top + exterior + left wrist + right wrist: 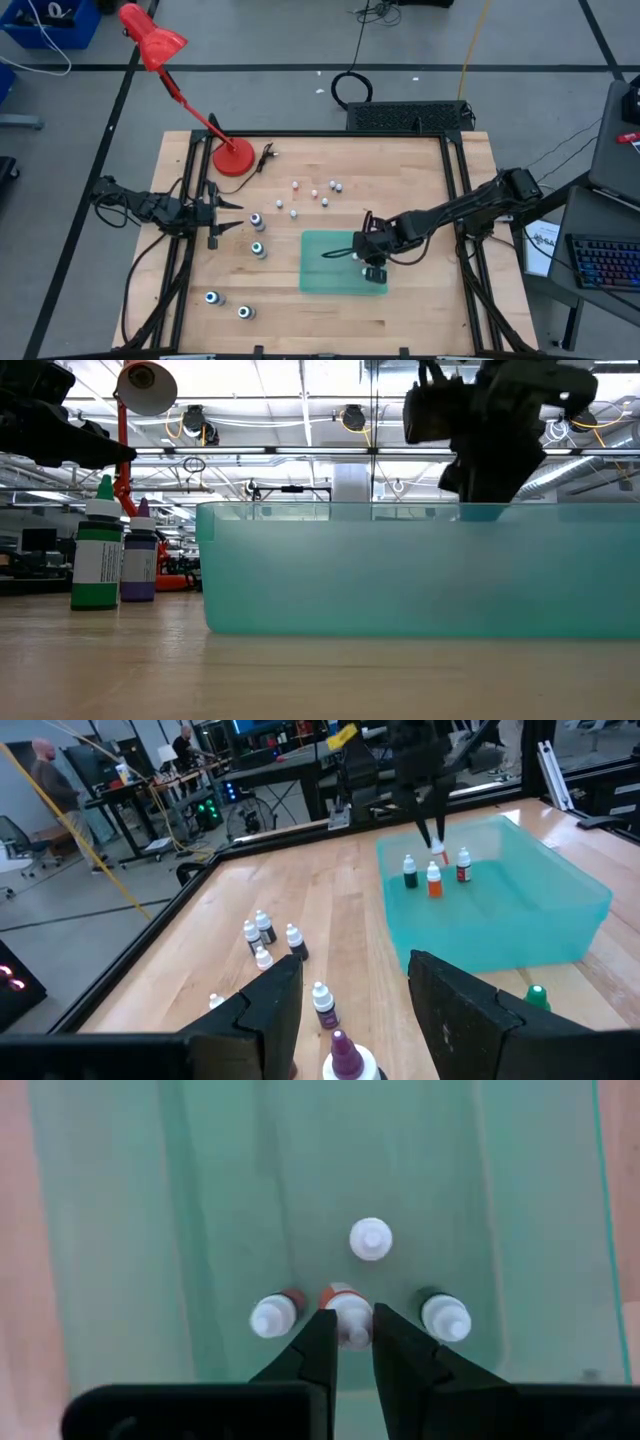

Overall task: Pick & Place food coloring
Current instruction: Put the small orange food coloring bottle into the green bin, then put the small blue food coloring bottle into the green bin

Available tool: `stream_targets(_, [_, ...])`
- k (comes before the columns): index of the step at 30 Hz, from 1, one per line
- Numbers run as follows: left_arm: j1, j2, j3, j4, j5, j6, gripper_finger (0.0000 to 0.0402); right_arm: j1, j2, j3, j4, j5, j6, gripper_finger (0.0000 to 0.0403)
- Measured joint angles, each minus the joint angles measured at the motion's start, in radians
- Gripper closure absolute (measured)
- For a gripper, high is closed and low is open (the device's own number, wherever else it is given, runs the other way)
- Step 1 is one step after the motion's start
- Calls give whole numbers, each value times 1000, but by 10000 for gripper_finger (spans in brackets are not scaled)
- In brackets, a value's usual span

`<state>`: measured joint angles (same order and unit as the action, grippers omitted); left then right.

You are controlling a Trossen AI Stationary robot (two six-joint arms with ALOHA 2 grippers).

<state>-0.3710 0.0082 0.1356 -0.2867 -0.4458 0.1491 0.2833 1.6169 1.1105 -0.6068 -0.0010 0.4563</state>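
**Right gripper pinching a small bottle inside the teal bin**

Right gripper [353, 1342] low inside the teal bin [325, 283]; fingers closed on the white cap of a tiny food-coloring bottle [350, 1316], held upright just over the bin floor; three more small bottles stand close around it in the bin, one [371, 1239] ahead, one [273, 1316] and one [446, 1317] to either side.

Left gripper [352, 995] waits at the table's left edge, fingers partly apart, holding nothing; a purple-topped bottle [345, 1055] stands just below its gap.

Other small bottles [312, 193] scattered on bare wood between the red lamp [233, 157] and the bin; larger bottles [258, 249] stand on the table's left part, two [228, 304] near the front edge.
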Motion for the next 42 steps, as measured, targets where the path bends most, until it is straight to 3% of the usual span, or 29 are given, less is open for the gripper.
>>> stream_targets(16, [0,0,0,0,0,0,215,0,-1,-90,47,20,11,369])
stream_targets(26, [0,0,0,0,0,0,215,-2,-13,-91,53,-38,74,257])
stream_targets(36, [0,0,0,0,0,0,215,-30,-157,-91,-25,-49,43,249])
stream_targets(38, [0,0,0,0,0,0,215,-35,-204,-91,-58,-4,1,253])
stream_targets(42, [0,0,0,0,0,0,215,-34,-318,-102,-50,214,-154,260])
